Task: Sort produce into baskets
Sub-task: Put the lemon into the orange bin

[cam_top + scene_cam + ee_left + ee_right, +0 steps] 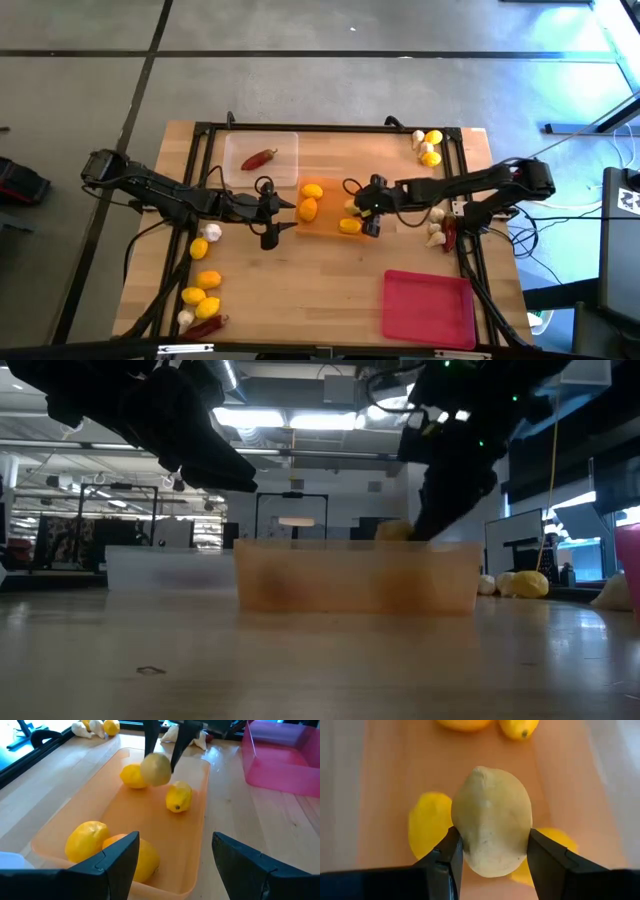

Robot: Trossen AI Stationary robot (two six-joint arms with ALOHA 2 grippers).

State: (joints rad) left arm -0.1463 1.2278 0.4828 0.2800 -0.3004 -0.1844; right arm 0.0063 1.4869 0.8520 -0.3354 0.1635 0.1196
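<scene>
1. Right gripper point(492, 857) above the orange tray point(325, 232), jaws pinching a pale lemon point(492, 822) held clear of the tray floor.
2. Left gripper point(172, 855) at the tray's left end, jaws spread, holding nothing.
3. Four lemons point(177, 797) lying in the orange tray.
4. One chili point(258, 158) in the clear tray point(285, 140), just beyond the orange one.
5. Pink tray point(428, 308) near the table's front right.
6. More lemons, garlic point(213, 232) and chilies loose along both table edges.

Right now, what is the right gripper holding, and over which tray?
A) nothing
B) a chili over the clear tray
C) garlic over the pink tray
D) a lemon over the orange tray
D: the right gripper clamps a pale lemon above the orange tray, which already holds lemons.
</scene>
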